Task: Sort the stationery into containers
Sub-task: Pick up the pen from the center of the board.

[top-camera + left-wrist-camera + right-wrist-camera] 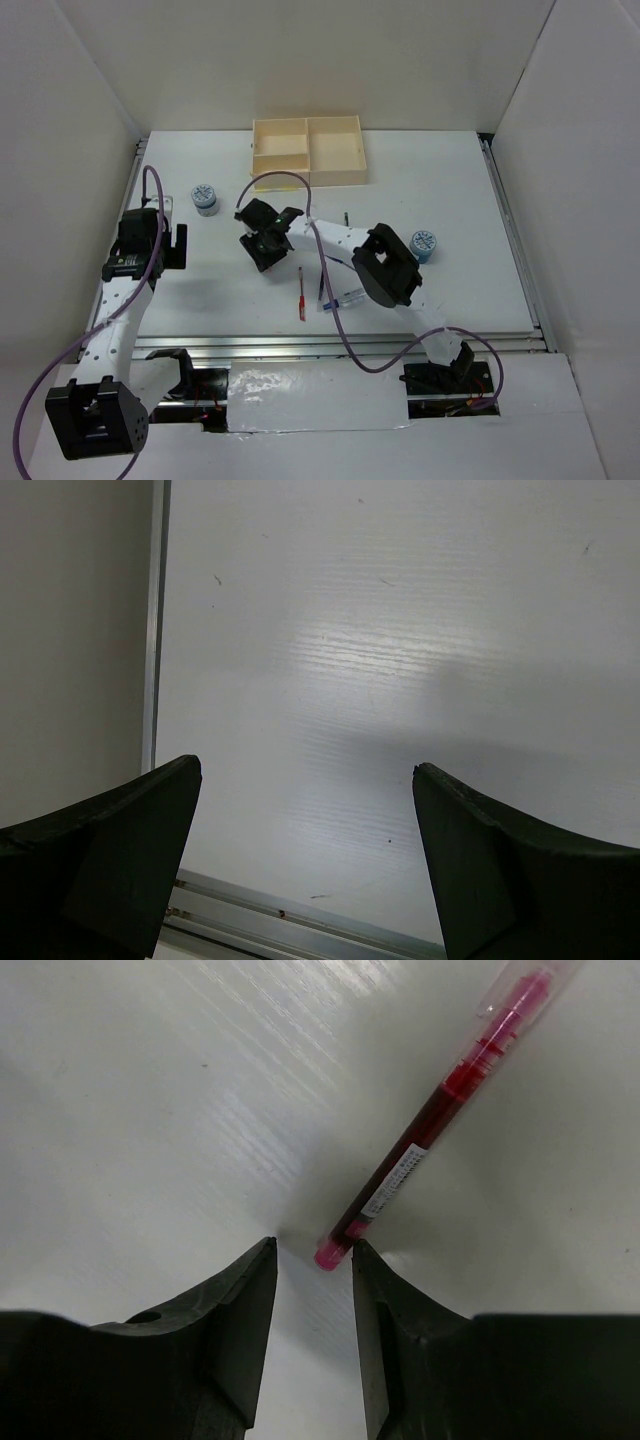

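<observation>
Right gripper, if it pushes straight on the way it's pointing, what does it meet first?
Probably the near end of the red pen, sitting at the mouth of the right gripper; the table lies right behind it.

**What I can't make out**

The red pen (430, 1130) runs off the top edge of my right wrist view, so its far tip is lost. From above, my right gripper (266, 256) covers it entirely. Whether my fingers (240, 1320) touch its near end, I cannot tell.
</observation>
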Robot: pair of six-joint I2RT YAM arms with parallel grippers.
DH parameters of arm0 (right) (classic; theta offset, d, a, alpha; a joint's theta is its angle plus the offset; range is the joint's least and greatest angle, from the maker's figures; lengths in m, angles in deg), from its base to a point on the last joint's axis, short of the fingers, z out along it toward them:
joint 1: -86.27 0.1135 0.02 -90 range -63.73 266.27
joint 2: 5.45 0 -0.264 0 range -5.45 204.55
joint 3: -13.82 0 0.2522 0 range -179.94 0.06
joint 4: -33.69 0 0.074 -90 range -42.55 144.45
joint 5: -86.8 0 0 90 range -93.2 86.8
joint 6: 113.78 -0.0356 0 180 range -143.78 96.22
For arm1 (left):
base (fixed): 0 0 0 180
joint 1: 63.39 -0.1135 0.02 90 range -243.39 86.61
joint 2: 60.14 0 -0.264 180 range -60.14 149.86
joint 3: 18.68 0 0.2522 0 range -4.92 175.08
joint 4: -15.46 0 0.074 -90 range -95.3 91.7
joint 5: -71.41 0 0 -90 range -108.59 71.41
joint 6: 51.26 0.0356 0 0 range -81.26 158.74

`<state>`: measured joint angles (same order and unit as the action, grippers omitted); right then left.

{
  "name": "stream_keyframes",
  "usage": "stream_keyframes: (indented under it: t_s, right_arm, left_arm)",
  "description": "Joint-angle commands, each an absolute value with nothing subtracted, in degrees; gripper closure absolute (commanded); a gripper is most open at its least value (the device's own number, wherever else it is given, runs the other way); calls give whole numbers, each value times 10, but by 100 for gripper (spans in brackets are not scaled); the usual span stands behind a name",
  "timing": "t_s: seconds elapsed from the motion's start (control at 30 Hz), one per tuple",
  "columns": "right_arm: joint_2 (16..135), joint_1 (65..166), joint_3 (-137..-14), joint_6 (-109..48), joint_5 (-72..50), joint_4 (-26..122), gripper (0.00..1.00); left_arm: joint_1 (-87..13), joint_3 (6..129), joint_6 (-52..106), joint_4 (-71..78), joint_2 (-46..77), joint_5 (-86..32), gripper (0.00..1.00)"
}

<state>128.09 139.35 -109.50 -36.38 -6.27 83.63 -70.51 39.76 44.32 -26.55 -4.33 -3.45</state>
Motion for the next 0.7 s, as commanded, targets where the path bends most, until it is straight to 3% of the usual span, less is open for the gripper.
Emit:
stream_keyframes:
  t_s: [0.0, 0.2, 0.47, 0.67]
  right_arm:
    - [1289, 1401, -1088, -371, -42, 822, 58]
    - [1285, 1409, -1080, -375, -11, 815, 63]
    - [1299, 1416, -1105, -385, 15, 826, 58]
    - [1314, 1409, -1132, -384, 3, 837, 73]
  left_arm:
    - [-710, 399, 433, -246, -46, -41, 1]
    - [-712, 399, 432, -246, -46, -42, 1]
    - [-717, 399, 433, -246, -49, -45, 1]
    - [-717, 399, 434, -247, -43, -45, 1]
